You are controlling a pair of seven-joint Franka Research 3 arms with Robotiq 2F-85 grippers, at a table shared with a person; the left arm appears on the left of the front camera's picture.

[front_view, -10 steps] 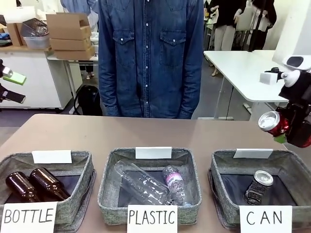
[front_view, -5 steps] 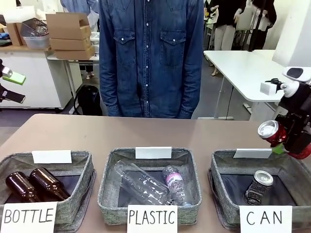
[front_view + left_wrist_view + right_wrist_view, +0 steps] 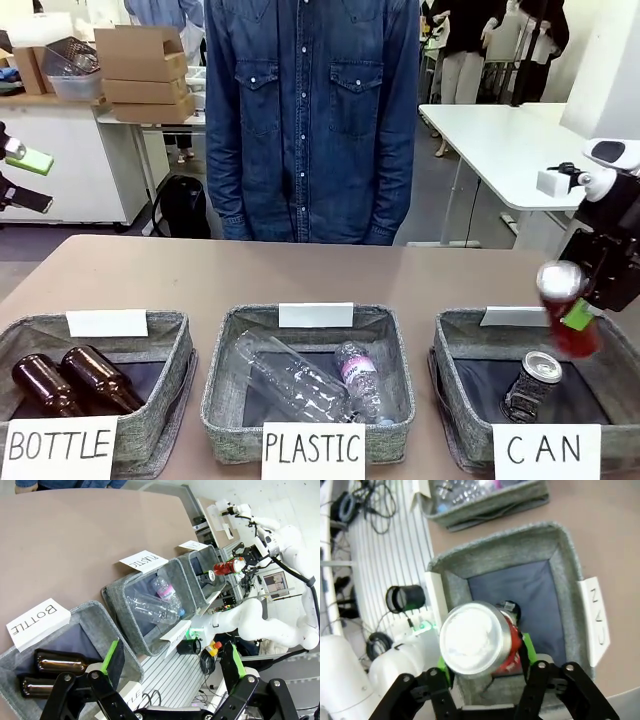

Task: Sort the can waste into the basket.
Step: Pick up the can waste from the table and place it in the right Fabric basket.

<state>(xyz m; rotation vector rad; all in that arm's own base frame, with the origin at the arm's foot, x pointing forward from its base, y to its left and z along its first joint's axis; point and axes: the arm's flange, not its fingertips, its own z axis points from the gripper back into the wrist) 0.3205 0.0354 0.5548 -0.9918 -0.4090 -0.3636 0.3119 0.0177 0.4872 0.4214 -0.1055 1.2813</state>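
The red can (image 3: 563,305) is blurred with motion, just over the far right rim of the grey basket (image 3: 460,330) signed "CAN". My right gripper (image 3: 582,300) hangs right behind it, jaws open, one green pad beside the can. In the right wrist view the red can's silver end (image 3: 475,640) sits between my spread fingers (image 3: 527,652), above the basket (image 3: 560,555). The dark can (image 3: 533,385) lies inside on the dark lining. My left gripper (image 3: 172,662) is open and holds nothing, raised at the far left edge (image 3: 25,180).
The middle basket (image 3: 225,400) signed "PLASTIC" holds clear bottles (image 3: 300,380). The left one (image 3: 170,390) signed "BOTTLE" holds two brown bottles (image 3: 70,380). A person in a denim shirt (image 3: 310,120) stands at the table's far side, one hand showing at its edge.
My right gripper came left and down over the CAN basket with the red can, then opened. The can has slipped lower and turned upright, blurred. The left arm stayed still.
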